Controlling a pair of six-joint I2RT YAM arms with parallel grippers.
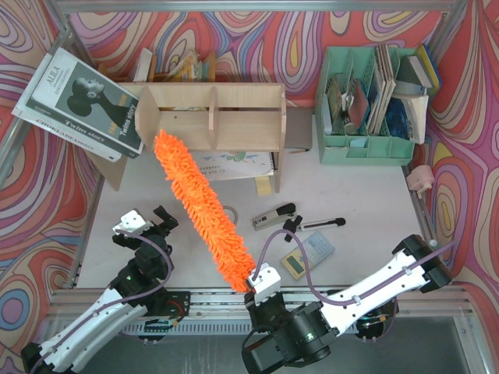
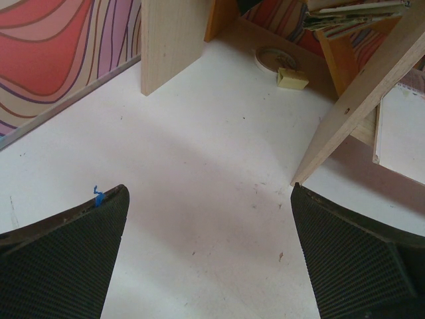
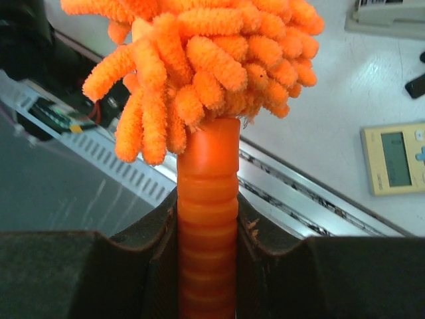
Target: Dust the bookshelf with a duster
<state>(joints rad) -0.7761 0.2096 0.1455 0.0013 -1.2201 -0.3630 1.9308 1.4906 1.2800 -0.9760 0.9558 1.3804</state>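
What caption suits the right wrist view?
Right end effector gripping the duster by its handle, a calculator beyond.

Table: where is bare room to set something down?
Bare tabletop lies left of the duster, in front of the bookshelf; another patch sits between the green organizer and the right arm. It is crowded around the stapler, pen and calculator.

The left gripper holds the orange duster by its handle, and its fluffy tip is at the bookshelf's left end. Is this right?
No: the right gripper holds the duster by its handle, as the right wrist view shows; the tip is at the bookshelf's left end.
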